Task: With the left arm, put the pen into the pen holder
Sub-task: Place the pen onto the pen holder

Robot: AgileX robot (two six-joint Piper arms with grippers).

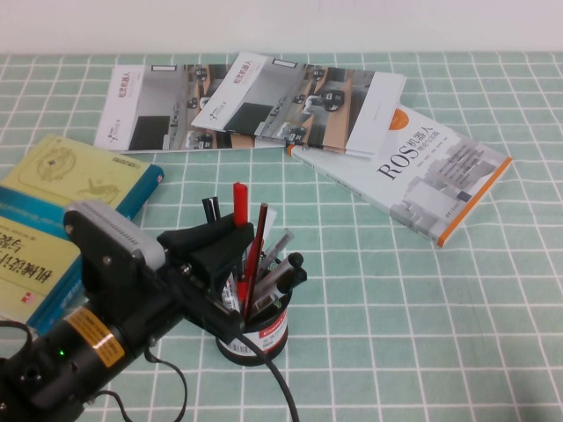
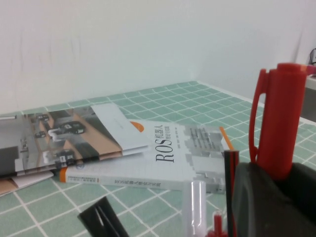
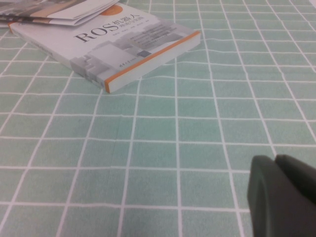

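Left gripper (image 1: 230,255) over pen holder (image 1: 255,330), fingers clamped on the pen (image 1: 239,211)

You have the pen upright above the holder's mouth, lower end among the pens already inside; insertion step. Next: lower straight, then release. Right gripper (image 3: 284,190) hangs above bare tablecloth right of the ROS book (image 1: 413,171); its finger state cannot be told

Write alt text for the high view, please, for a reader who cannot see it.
The left claw holds a red-capped pen upright over a black pen holder that already contains other pens. Books and brochures lie on the green checked tablecloth behind; the right claw is not visible.
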